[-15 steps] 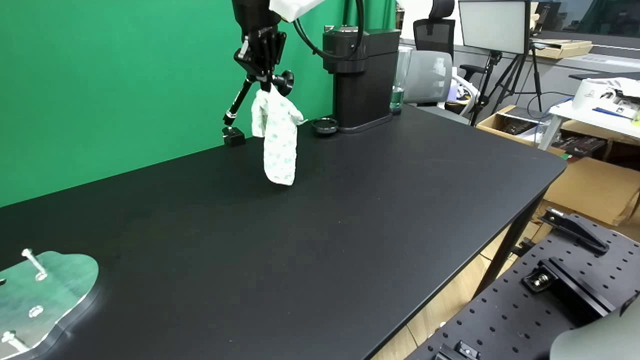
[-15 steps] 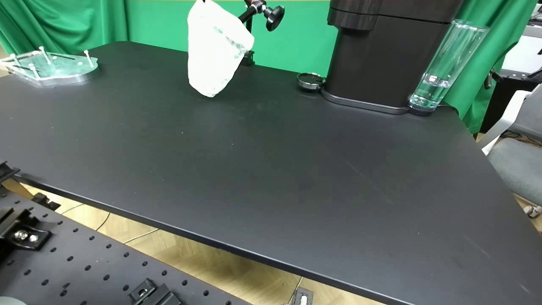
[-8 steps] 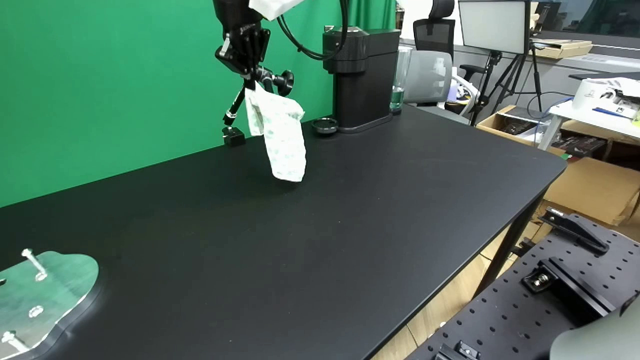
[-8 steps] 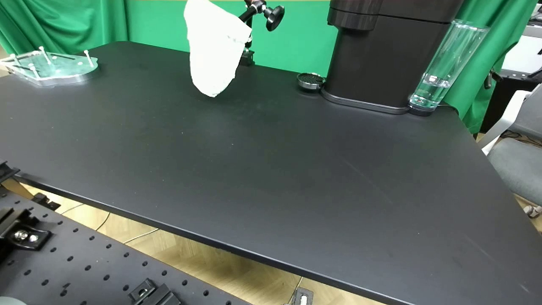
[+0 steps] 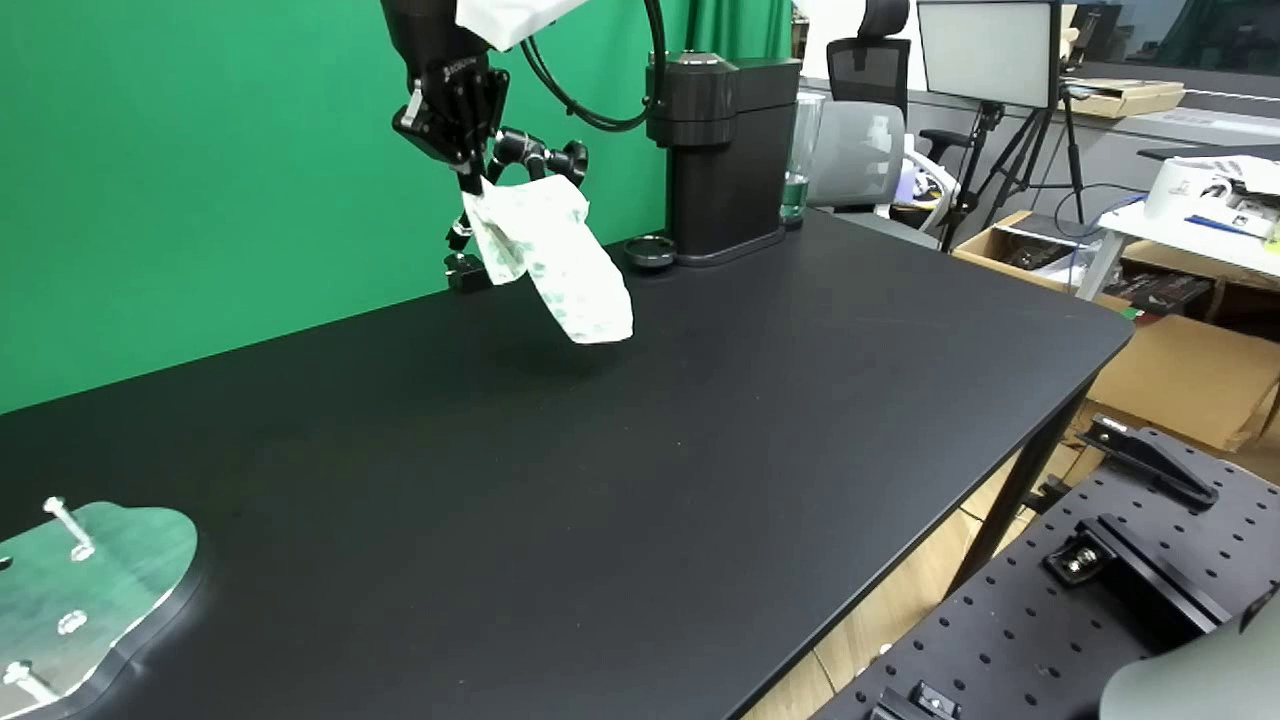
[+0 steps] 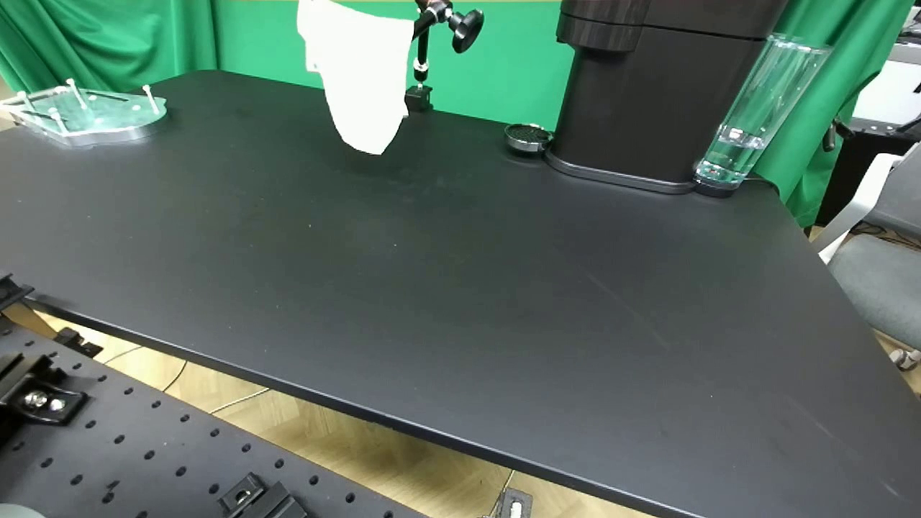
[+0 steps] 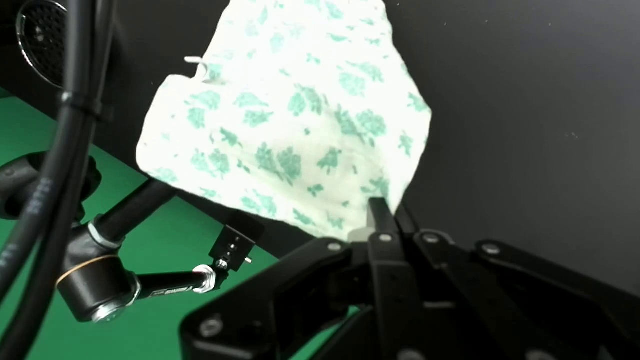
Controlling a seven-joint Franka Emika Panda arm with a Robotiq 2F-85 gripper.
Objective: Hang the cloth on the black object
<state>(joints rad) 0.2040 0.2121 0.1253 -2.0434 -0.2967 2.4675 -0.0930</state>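
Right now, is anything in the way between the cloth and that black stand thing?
Nothing visible stands between them: the gripper holds the cloth near the black stand. The cables cross the stand in the wrist view, but an exterior view shows them looping higher than the cloth.

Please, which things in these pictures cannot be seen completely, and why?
Cloth: in the wrist view, free end cut off by top edge; held corner hidden by the gripper.
Black articulated arm: in an exterior view, lower part partly behind the cloth.
Coffee machine: in an exterior view, top cut off by upper edge.
Black cable: in the wrist view, print too blurred.
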